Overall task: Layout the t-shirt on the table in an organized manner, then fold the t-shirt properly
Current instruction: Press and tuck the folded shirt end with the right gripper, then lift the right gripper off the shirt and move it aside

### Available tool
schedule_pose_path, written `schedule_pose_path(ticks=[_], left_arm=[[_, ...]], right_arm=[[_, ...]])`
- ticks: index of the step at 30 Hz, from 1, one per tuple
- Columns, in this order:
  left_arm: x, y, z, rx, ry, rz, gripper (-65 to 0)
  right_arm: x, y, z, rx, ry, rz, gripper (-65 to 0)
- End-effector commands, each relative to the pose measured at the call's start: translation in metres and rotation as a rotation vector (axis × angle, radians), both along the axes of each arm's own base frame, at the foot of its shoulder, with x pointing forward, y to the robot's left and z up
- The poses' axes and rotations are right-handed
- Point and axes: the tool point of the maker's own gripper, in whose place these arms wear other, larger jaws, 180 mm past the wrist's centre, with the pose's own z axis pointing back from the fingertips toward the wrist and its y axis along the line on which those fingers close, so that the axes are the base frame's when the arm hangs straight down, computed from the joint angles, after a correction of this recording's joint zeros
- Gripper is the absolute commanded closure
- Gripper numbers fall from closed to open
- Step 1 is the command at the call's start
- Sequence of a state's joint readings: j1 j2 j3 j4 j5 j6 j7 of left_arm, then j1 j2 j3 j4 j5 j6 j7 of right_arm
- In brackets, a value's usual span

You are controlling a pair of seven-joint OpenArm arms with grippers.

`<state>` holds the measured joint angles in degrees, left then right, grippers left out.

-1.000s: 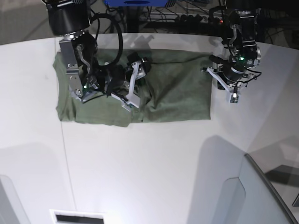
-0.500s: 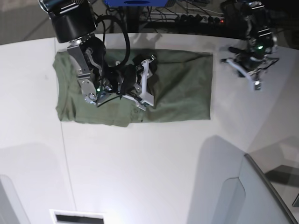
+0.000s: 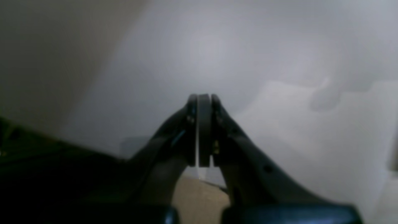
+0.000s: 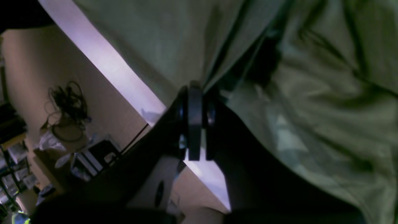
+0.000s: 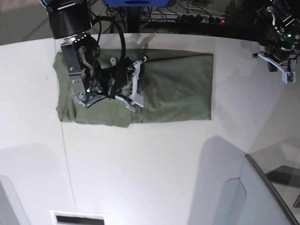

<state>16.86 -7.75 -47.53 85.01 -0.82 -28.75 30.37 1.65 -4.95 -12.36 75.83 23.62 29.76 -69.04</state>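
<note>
The olive-green t-shirt (image 5: 178, 89) lies as a flat, wide rectangle at the back of the white table (image 5: 150, 168). My right gripper (image 5: 139, 63) is low over the shirt's left half. In the right wrist view its jaws (image 4: 196, 90) are shut, pinching a ridge of the t-shirt (image 4: 311, 93) that runs away from the tips near the table's edge. My left gripper (image 5: 285, 74) hangs above bare table beyond the shirt's right edge. The left wrist view shows it (image 3: 200, 97) shut and empty, with blurred white table (image 3: 217, 56) below.
A grey translucent panel (image 5: 262, 197) stands at the front right. Cables and a power strip (image 5: 187, 18) lie behind the table's curved back edge. A thin dark seam (image 5: 65, 154) crosses the tabletop on the left. A white slotted piece (image 5: 77, 218) sits at the front edge.
My right gripper's jaws have closed on a fold of the shirt. The left arm has pulled away from the shirt's right edge, up and to the right, still shut.
</note>
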Motion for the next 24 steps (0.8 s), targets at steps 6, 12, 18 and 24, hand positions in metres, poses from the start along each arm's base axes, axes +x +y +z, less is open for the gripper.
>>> schedule_pose_path(ticks=[6, 12, 18, 24], left_arm=[[0.015, 0.003, 0.012, 0.03, -0.035, -0.025, 0.0], [0.017, 0.002, 0.012, 0.029, -0.038, -0.027, 0.0], [0.018, 0.002, 0.011, 0.028, -0.039, -0.027, 0.0], [0.012, 0.009, 0.003, 0.012, -0.013, -0.013, 0.0]], right_arm=[[0.003, 0.005, 0.009, 0.019, -0.015, 0.006, -0.6], [-0.01, 0.005, 0.003, 0.018, 0.015, 0.003, -1.1], [-0.001, -0.021, 0.002, 0.008, 0.039, -0.106, -18.2], [0.024, -0.051, 0.039, -0.022, -0.111, -0.175, -41.4]])
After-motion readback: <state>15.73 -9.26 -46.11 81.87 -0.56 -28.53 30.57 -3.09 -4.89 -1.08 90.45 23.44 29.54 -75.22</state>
